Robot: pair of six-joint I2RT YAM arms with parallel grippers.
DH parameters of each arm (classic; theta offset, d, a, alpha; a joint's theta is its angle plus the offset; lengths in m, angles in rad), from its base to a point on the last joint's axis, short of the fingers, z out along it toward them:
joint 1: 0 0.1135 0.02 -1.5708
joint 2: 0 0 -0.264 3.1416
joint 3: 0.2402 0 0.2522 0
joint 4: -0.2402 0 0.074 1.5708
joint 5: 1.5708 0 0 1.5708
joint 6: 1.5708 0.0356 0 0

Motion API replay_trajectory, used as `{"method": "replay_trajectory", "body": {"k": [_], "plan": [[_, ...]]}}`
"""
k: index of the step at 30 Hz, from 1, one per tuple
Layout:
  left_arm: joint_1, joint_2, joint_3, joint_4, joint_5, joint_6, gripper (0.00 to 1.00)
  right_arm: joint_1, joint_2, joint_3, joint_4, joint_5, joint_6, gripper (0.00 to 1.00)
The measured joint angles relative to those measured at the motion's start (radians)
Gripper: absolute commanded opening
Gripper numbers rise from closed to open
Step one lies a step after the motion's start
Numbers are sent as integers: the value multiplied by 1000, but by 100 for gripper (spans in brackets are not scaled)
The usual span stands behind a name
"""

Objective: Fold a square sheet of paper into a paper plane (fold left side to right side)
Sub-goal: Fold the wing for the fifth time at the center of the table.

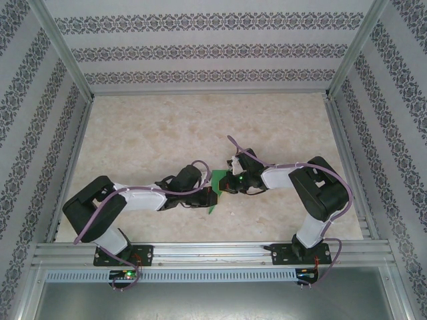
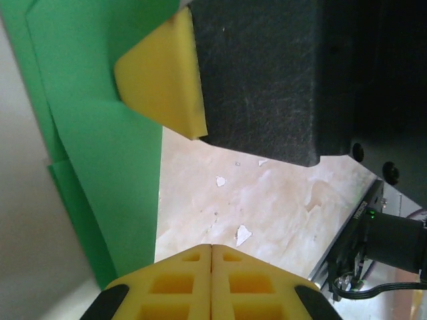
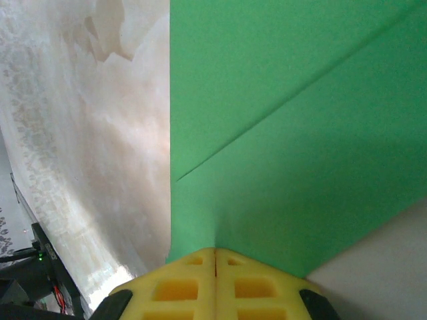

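Marbled beige table point(image 1: 167, 133) spreads between patterned walls point(image 1: 200, 50). Toward its near middle, the left arm point(image 1: 133, 200) and right arm point(image 1: 313, 190) meet. The green paper point(image 1: 217, 180), folded and showing a slanting crease, sits between them. The right gripper point(image 3: 215, 252) is clamped on the paper's edge, which puckers where it enters the seam. The left gripper point(image 2: 211, 248) has its fingers pressed together beside the paper, seemingly not catching it.

Left gripper point(image 2: 211, 248) closed, right gripper point(image 3: 215, 251) clamped (facing)
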Motion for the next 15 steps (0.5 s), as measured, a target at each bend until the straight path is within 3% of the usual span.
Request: {"method": "replay_trajectory", "body": {"k": [15], "plan": [[0,43,-55,101,28,-43,6,5,2,10,-19,7,-11,0]]}}
